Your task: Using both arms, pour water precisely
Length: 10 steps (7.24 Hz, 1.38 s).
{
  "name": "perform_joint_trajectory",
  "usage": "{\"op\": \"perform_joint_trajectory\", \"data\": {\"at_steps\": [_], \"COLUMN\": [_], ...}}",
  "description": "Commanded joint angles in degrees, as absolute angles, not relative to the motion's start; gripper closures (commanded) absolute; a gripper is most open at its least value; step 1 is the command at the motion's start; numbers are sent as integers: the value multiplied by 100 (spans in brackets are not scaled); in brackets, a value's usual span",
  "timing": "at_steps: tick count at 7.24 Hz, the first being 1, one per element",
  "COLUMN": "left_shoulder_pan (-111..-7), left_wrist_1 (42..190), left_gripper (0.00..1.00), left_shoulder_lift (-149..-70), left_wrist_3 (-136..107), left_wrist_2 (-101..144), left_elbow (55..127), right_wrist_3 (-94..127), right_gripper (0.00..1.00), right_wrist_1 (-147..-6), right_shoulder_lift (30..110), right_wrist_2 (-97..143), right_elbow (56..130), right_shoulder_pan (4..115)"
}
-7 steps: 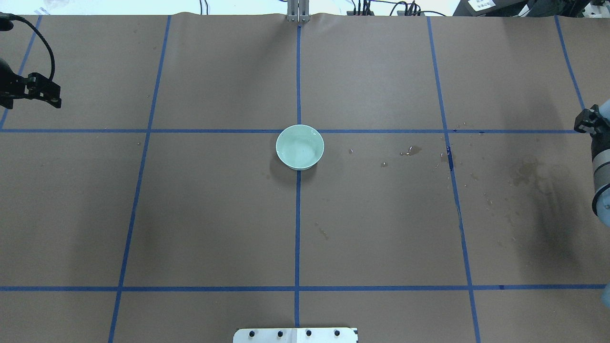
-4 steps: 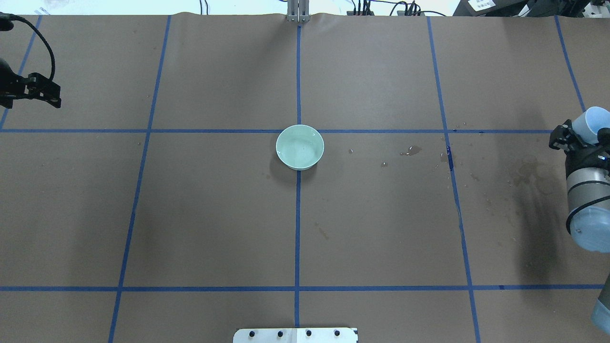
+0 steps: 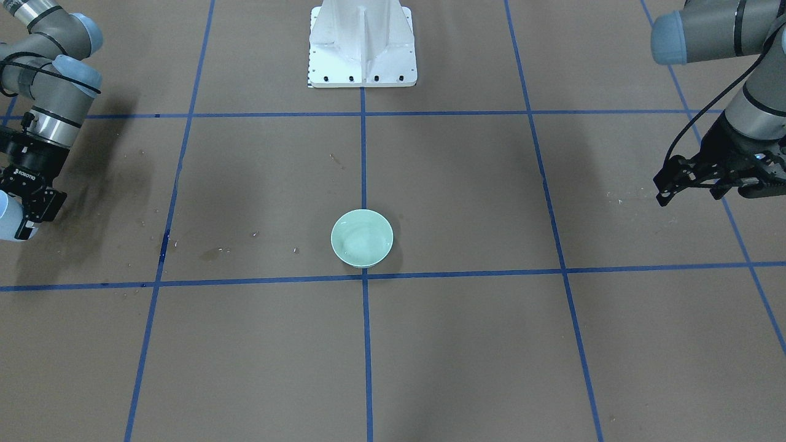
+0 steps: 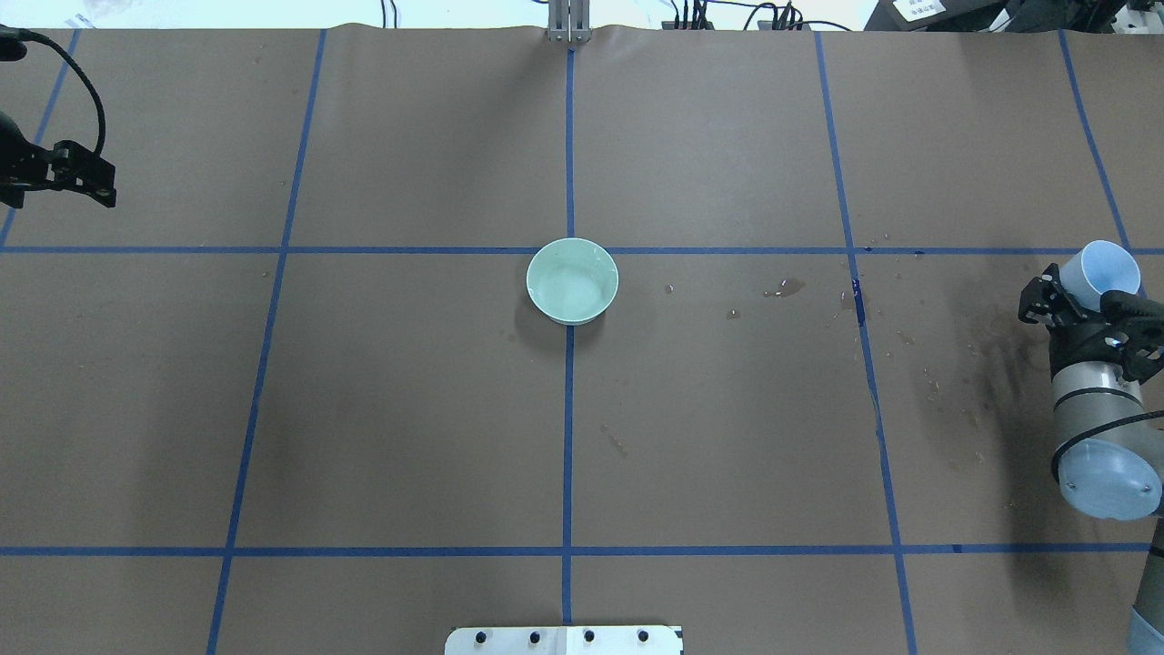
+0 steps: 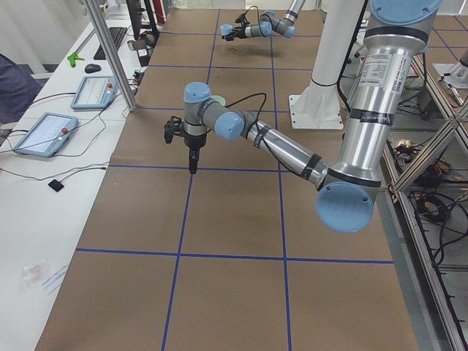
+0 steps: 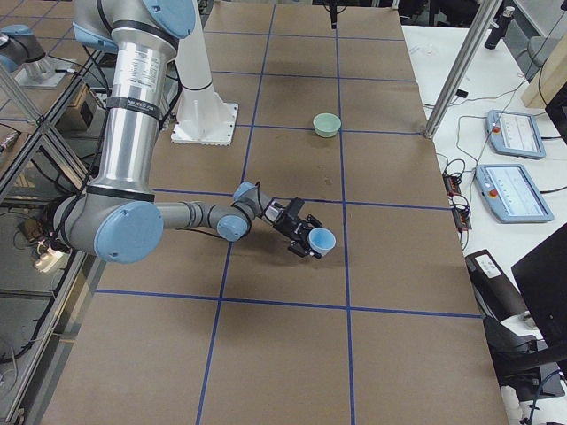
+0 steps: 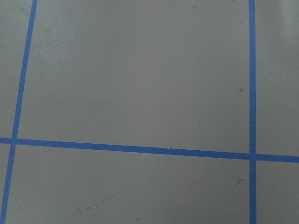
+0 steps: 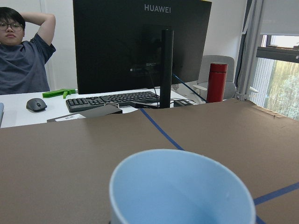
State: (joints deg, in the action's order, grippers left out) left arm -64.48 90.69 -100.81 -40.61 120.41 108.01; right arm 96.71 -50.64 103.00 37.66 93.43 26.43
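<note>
My right gripper clamped on blue cup, at right table edge. Bowl sits at table centre, well apart, to cup's left in overhead view. Water not discernible in cup; faint sheen in bowl. Right arm must set cup down at right side. My left gripper at far left edge, holds nothing, fingers wide apart. Neither arm clearly nearer bowl.
</note>
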Motion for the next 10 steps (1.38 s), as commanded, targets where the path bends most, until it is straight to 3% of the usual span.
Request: {"op": "perform_joint_trajectory", "data": {"at_steps": [1, 10], "left_shoulder_pan": [-6442, -6434], "left_wrist_1": [9062, 9070], "left_gripper": [0, 0], "left_shoulder_lift": [-10081, -10099], "left_wrist_3": [-4061, -4052], "left_wrist_2": [12041, 12041], "left_elbow": [10793, 10793], "right_wrist_3": [9721, 10072], "right_gripper": [100, 100], "right_wrist_1": [-5054, -5062], "right_shoulder_lift": [10301, 10354], "right_wrist_2": [3735, 3709], "right_elbow": [9158, 8790], "right_shoulder_pan": [2637, 2532]}}
